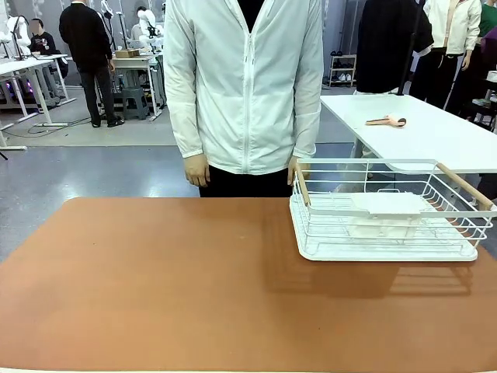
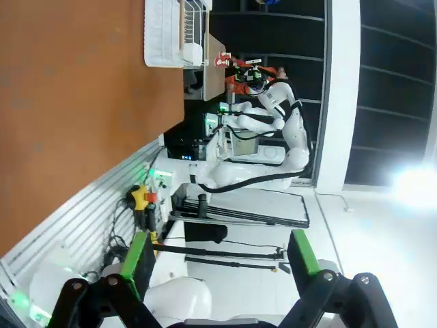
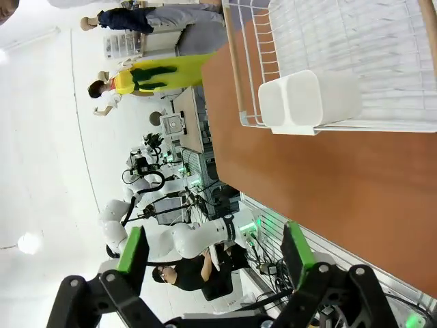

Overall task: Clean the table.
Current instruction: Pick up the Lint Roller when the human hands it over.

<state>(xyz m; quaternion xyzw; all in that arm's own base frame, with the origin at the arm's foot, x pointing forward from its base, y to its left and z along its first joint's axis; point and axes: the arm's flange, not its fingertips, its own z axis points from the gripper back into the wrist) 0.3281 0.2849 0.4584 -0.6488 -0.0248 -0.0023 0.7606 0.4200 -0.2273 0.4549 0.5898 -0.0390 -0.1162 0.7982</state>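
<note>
Left tool (image 2: pixel 220 263): spread wide, empty, touching nothing.
Right tool (image 3: pixel 215 249): spread wide, empty, touching nothing.
Worktop (image 1: pixel 194 287): apart from the 2 tools, off to one side beyond their fingers.
Wire basket (image 1: pixel 380 254): on the worktop's right far part.

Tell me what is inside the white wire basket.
The white wire basket shows a bare white floor through its wires. A white two-cell caddy hangs on its near wall; the caddy's insides and the floor behind it are hidden.
</note>
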